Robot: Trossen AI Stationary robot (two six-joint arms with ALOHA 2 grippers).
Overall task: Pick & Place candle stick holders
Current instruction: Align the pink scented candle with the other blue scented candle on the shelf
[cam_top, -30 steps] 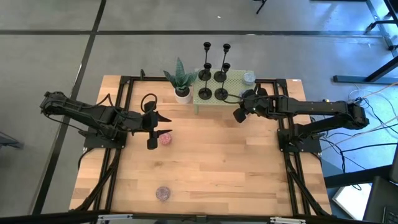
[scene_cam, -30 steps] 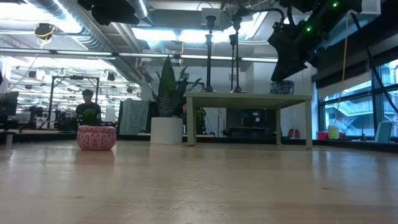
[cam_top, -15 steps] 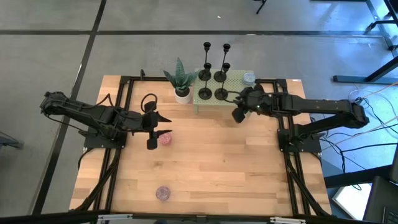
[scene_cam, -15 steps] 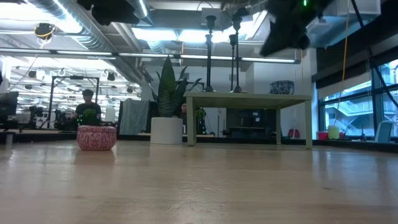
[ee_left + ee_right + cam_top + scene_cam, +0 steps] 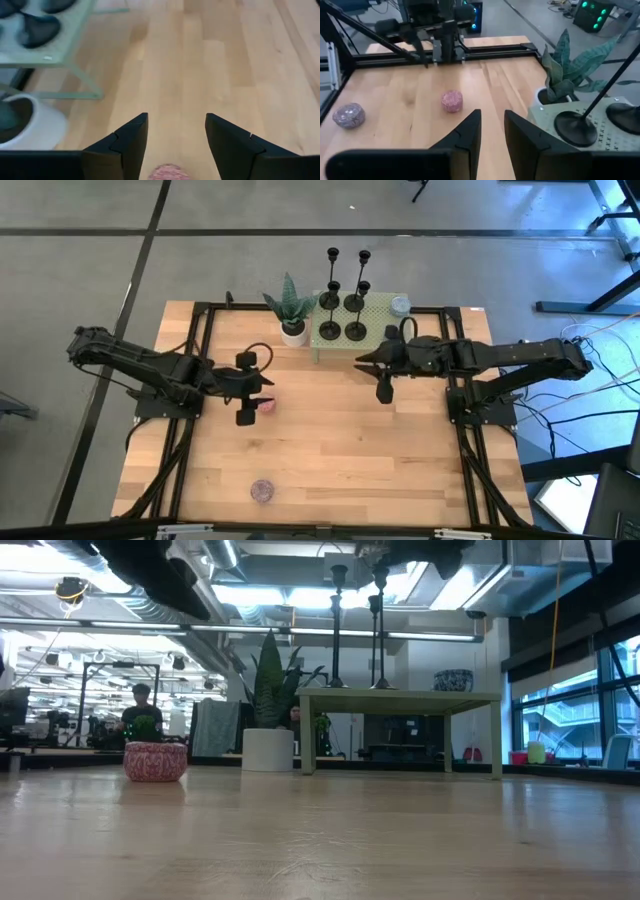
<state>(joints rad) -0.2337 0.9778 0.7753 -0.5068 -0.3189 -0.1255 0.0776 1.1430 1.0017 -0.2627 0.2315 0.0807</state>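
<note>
Four black candle stick holders [image 5: 342, 316] stand by their round bases on a small green table [image 5: 377, 319] at the far middle of the wooden table. At least three show in the low view [image 5: 337, 630], and two bases show in the right wrist view [image 5: 576, 127]. My right gripper [image 5: 362, 361] hovers just in front of the green table, pointing toward the table's left, empty, its fingers a narrow gap apart [image 5: 492, 132]. My left gripper [image 5: 262, 385] is open and empty above a pink bowl [image 5: 267, 407], which shows between its fingers [image 5: 167, 173].
A spiky green plant in a white pot [image 5: 291, 315] stands left of the green table. A small patterned pot [image 5: 400, 306] sits on the green table's right corner. A purple bowl [image 5: 262, 491] lies near the front edge. A person [image 5: 141, 712] sits in the room behind.
My right gripper has swung from beside the green table's right end toward the table's left and near edge, turned to point left, and has risen to the top edge of the low view. My left gripper has turned at the wrist above the pink bowl.
</note>
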